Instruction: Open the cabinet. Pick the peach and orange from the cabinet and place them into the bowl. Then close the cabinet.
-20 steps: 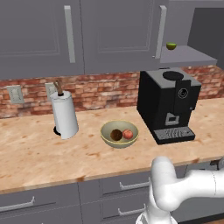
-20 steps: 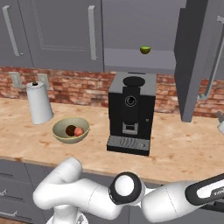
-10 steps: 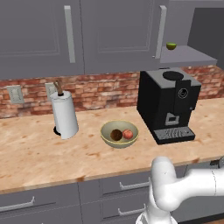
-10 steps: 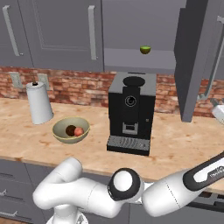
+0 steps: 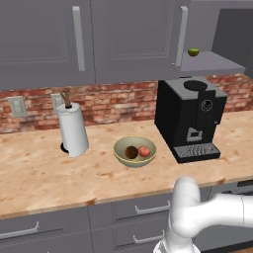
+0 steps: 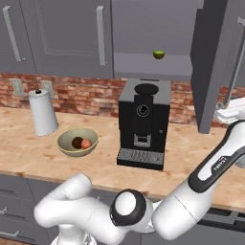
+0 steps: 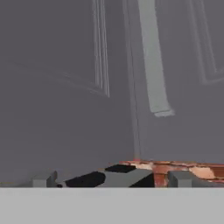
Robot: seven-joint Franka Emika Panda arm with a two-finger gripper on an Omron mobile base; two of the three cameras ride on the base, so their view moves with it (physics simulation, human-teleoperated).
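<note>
Over the last second the white arm has swung up along the right edge of the right base view, so its wrist now sits beside the lower part of the open door of the cabinet, close to that door's bar handle; nothing else in the scene has shifted. The jaws stand spread wide with nothing between them; in the hand view they face grey recessed panels and a pale vertical handle, with a strip of brick low in the frame.

The bowl sits centre-left on the counter, between the paper-towel roll and the black coffee machine; the peach and the orange lie side by side inside it. A small green fruit rests on the cabinet shelf at upper right.

By my reading, both fruits are delivered and the arm's rise toward the door is the start of the last step, pushing the cabinet shut.

No brand or label is legible; a dark marking on the forearm is too small to read.
</note>
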